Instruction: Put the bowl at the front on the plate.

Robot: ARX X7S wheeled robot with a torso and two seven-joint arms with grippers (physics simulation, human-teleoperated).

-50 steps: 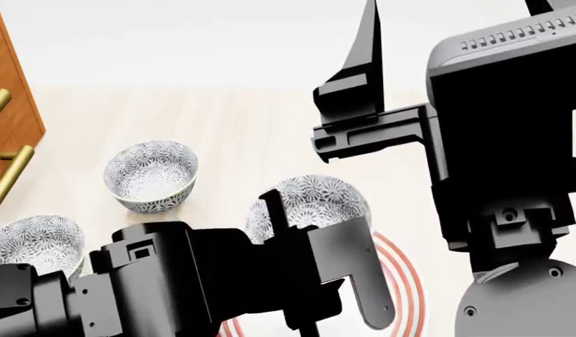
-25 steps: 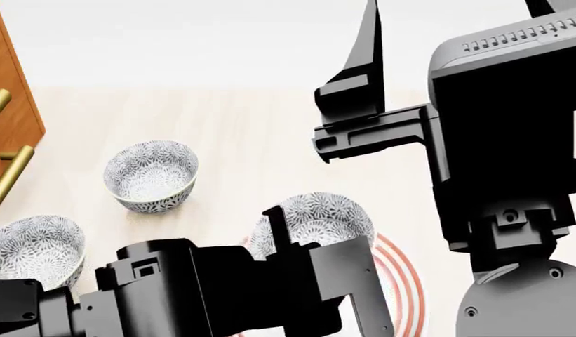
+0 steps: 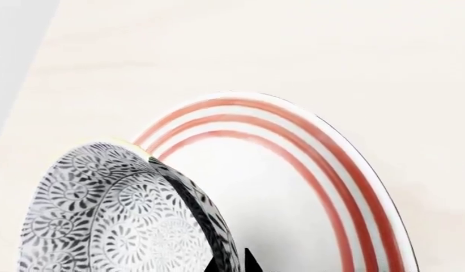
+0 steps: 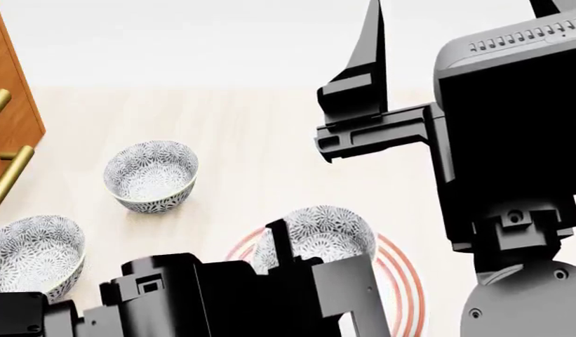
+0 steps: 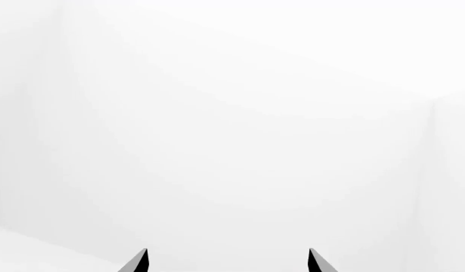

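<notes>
Our left pincer [image 4: 311,270] is pinching the bowl [image 4: 316,232] by its rim — one finger sits inside against the near wall, and in the left wrist view a dark fingertip sits at the bowl's rim with the other side hidden, so we read it as clamped on the wall. The bowl sits over the plate [image 4: 405,270], tipped a bit in the wrist view, and we honestly can't tell whether its foot is touching the plate or hanging just above it.

Our right pincer [image 5: 227,262] is raised well away from everything, pointing at blank white background, its two tips spread apart with nothing between them.

Progress, as we judge it: the carry part looks not quite done, since the bowl is off to one side of the plate and not over the middle. What's left is bringing it over the middle, setting it flat, letting go and pulling the left arm clear without dragging the bowl along.

Count: three patterned bowls in total — the one in our grip, another bowl [image 4: 151,175] further back on the desk [image 4: 259,133], and a third bowl [image 4: 33,254] at the left edge of the head view. One plate with red rings. Also a wooden cabinet [image 4: 7,105] with brass handles at far left
</notes>
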